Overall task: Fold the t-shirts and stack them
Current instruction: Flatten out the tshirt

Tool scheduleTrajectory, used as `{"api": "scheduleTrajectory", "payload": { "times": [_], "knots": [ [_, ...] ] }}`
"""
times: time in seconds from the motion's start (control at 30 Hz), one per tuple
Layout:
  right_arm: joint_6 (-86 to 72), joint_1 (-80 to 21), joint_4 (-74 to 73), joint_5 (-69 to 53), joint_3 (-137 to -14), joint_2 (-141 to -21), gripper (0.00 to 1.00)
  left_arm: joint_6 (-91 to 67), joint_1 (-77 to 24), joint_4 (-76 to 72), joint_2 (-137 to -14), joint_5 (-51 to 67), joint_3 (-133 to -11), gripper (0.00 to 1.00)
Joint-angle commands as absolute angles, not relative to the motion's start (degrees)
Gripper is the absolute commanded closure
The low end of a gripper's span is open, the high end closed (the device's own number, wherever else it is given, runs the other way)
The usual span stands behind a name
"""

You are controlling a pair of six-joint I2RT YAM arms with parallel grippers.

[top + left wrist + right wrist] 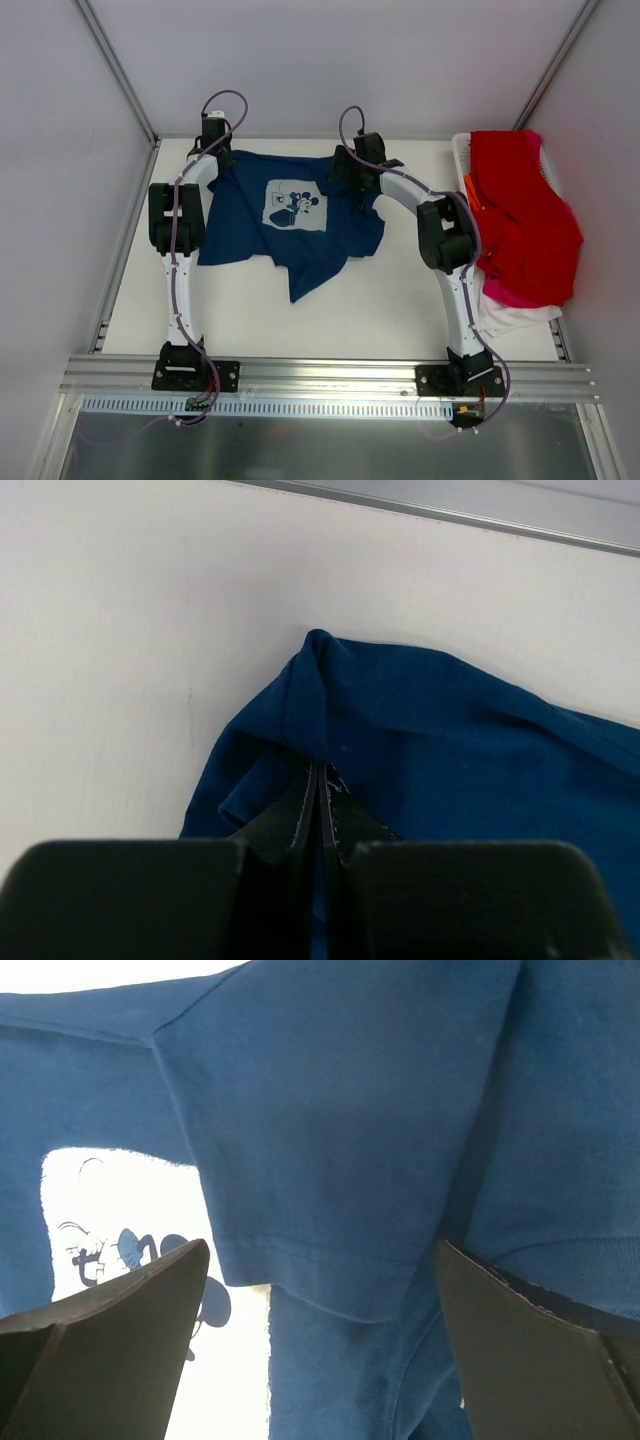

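Note:
A navy t-shirt (300, 235) with a white cartoon-mouse print (296, 204) lies rumpled on the white table. At its far left corner my left gripper (214, 148) is shut on a pinch of the navy cloth (450, 740), with the fingertips (312, 780) pressed together around a fold. My right gripper (347, 168) hangs open over the shirt's far right side. Its fingers (150, 1300) straddle a folded-over sleeve (320, 1160) without touching it, beside the print (120, 1200). Red (520, 210), pink (510, 296) and white (512, 318) t-shirts are heaped at the right.
A white plastic basket (460, 150) at the right edge holds the heap of shirts, which spill over its near side. A metal rail (450, 505) runs along the table's far edge, and grey walls close in the sides and back.

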State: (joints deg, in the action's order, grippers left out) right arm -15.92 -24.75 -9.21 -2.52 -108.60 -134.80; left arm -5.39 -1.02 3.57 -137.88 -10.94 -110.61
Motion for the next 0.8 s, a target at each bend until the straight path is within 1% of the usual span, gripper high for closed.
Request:
{"api": "scheduleTrajectory", "payload": {
  "times": [0.0,0.13,0.2,0.23,0.3,0.4,0.43,0.5,0.53,0.57,0.6,0.77],
  "knots": [
    [-17.5,-25.0,-7.3,-0.9,-108.3,-135.2,0.02,-6.2,-0.4,2.1,-133.9,-10.0,-110.2,1.0],
    [-18.1,-25.0,-6.9,-1.4,-108.4,-135.8,0.03,-6.3,-0.4,2.2,-133.9,-10.0,-110.4,1.0],
    [-18.1,-24.9,-7.0,-1.7,-108.8,-136.1,0.05,-6.2,-0.4,2.3,-133.9,-10.1,-110.4,1.0],
    [-18.0,-24.9,-6.9,-1.8,-109.0,-136.1,0.09,-6.3,-0.4,2.3,-133.9,-10.2,-110.4,1.0],
    [-18.1,-24.7,-6.6,-3.0,-109.5,-136.7,0.24,-6.4,-0.4,2.3,-133.8,-10.1,-110.1,1.0],
    [-18.5,-24.5,-6.7,-4.0,-110.6,-137.4,0.42,-6.4,-0.4,2.3,-133.8,-10.3,-110.1,1.0],
    [-18.5,-24.6,-6.6,-4.3,-111.1,-137.8,0.53,-6.5,-0.4,2.3,-133.7,-10.3,-110.1,1.0],
    [-19.0,-24.5,-6.7,-4.6,-112.1,-138.5,0.65,-6.5,-0.4,2.3,-133.7,-10.2,-110.1,1.0],
    [-19.2,-24.6,-6.7,-4.8,-112.2,-138.8,0.81,-6.5,-0.4,2.3,-133.8,-10.2,-110.2,1.0],
    [-19.2,-24.5,-7.0,-4.7,-112.7,-138.9,0.93,-6.5,-0.4,2.3,-133.8,-10.2,-110.1,1.0],
    [-19.3,-24.5,-7.1,-4.6,-112.8,-139.0,0.99,-6.4,-0.4,2.3,-133.7,-10.2,-110.1,1.0],
    [-18.7,-24.6,-8.1,-4.3,-112.2,-138.3,1.0,-6.3,-0.4,2.5,-134.0,-10.2,-110.7,1.0]
  ]
}}
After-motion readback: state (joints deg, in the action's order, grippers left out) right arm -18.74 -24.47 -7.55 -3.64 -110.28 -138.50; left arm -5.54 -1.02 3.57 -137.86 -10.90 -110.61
